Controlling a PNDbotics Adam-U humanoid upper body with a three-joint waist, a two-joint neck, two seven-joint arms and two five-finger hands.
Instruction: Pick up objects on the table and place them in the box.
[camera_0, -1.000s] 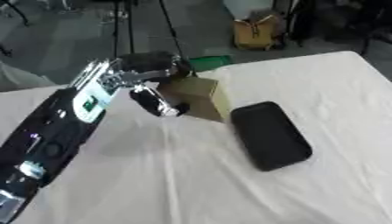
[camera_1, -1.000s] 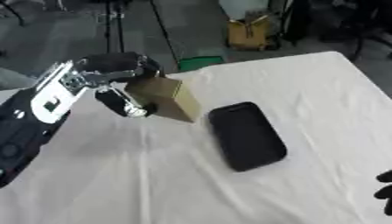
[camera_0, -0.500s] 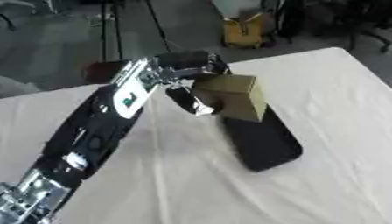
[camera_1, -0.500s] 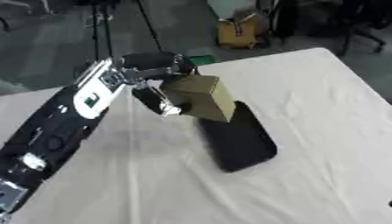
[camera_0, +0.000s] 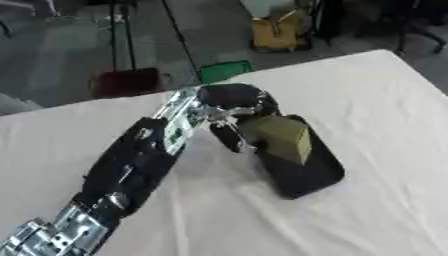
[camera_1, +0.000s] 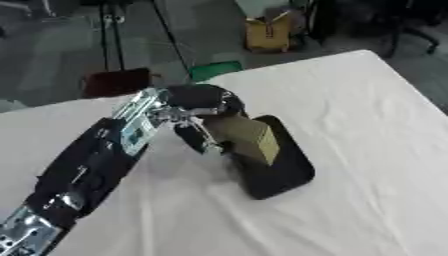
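My left hand (camera_0: 229, 102) has its fingers curled round the tan block (camera_0: 282, 138), holding it right over the black box (camera_0: 297, 159) on the bench (camera_0: 367, 100). The box lies straight below, long way running far-left to near-right, so I just need to lower it.

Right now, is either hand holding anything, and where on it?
The left hand holds the tan block by its upper left end, fingers curled round it, over the black box. The right hand is not in view.
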